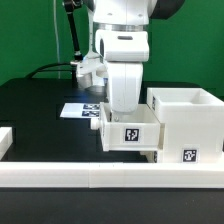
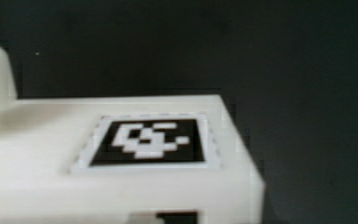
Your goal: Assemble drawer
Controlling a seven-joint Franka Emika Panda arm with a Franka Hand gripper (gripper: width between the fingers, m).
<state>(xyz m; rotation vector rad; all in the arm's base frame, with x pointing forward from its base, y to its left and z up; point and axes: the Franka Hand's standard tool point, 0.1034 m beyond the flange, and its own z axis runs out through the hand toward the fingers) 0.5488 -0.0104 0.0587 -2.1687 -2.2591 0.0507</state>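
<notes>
A small white drawer tray (image 1: pixel 130 134) with a square tag on its near face sits right under my gripper (image 1: pixel 124 110), against the left side of the tall white housing (image 1: pixel 186 118). The hand comes straight down onto the tray and the fingers are hidden by it; the jaws appear closed on the tray. In the wrist view the tray (image 2: pixel 87 170) fills the near field, with its tag (image 2: pixel 149 141) facing the camera. No clear fingertip shows there. A second tray's knob is in view low on the housing's left side.
A long low white border rail (image 1: pixel 100 181) runs along the front, with a short piece (image 1: pixel 5 138) at the exterior view's left. The marker board (image 1: pixel 78 109) lies on the black table behind the arm.
</notes>
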